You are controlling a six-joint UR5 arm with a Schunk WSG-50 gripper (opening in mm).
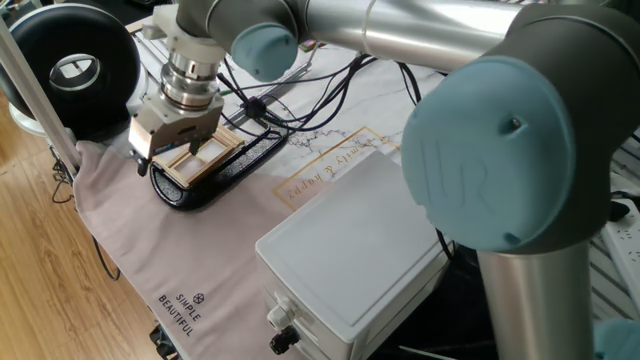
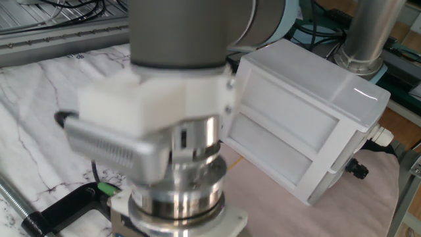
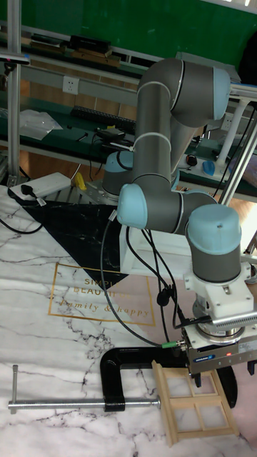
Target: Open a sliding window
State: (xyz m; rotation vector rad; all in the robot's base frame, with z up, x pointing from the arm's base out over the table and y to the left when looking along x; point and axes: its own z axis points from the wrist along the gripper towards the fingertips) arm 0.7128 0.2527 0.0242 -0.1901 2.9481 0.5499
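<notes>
Tool [image 1: 168,150] low over near end of sliding window [image 1: 205,153], in black clamp lying on cloth; jaw state unclear, can't tell. Risk: off-centre push jams sash or tilts frame. Readable: "SIMPLE BEAUTIFUL" on cloth [image 1: 182,310].

Sliding window [image 1: 200,152] sits in the clamp [image 1: 240,163] atop the cloth [image 1: 200,250], gripper [image 1: 172,140] directly over its near end. White box [image 1: 350,250] stands to its right on the same cloth. Clamp's screw lies just left of the window in the tall view.
</notes>
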